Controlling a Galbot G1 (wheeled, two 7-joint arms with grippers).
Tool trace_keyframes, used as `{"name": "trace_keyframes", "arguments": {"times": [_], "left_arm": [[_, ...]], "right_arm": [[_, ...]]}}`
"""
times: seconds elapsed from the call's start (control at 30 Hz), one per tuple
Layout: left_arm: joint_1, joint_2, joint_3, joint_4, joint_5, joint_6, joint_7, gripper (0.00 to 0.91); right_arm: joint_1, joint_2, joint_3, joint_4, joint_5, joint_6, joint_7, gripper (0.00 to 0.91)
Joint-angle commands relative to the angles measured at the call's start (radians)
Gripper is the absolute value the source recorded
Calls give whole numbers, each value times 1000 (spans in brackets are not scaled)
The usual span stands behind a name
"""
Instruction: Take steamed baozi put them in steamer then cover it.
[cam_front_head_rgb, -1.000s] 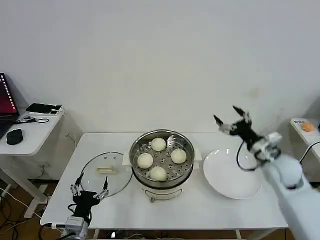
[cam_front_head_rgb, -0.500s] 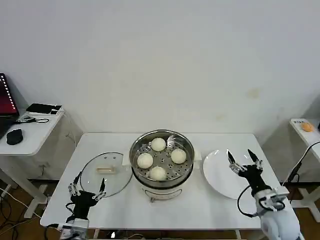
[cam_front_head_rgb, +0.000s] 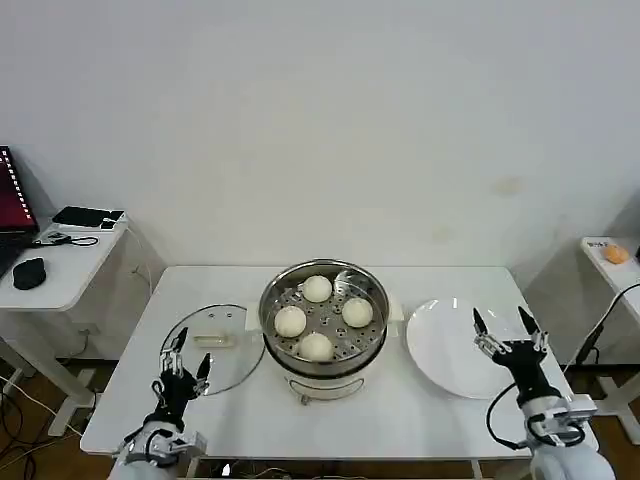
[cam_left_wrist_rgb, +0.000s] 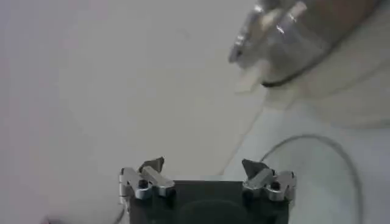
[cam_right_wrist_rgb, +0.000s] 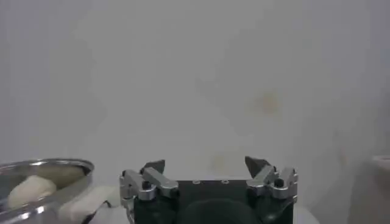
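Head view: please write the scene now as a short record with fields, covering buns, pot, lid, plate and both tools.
baozi: four, all on the perforated tray inside the steamer
steamer: centre of the table, uncovered
cover: lying flat on the table, left of the steamer
plate: white, bare, right of the steamer
left tool: open, holding nothing, at the near edge of the cover
right tool: open, holding nothing, over the plate's right part
step left: cover not yet on the steamer
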Motion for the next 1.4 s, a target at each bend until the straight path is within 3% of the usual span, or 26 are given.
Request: {"name": "trace_keyframes", "arguments": {"times": [0.03,0.67,1.4], "left_arm": [[-180,75,41,274,228,-17,-4,907],[-308,53,113,366,194,50,41,907],[-397,45,148,448,168,52,32,907]], "right_arm": [[-25,32,29,80,-88,-55,14,907],[-41,72,21,69,-113,-31,11,907],[-83,120,34,68,-149,-4,10,907]]}}
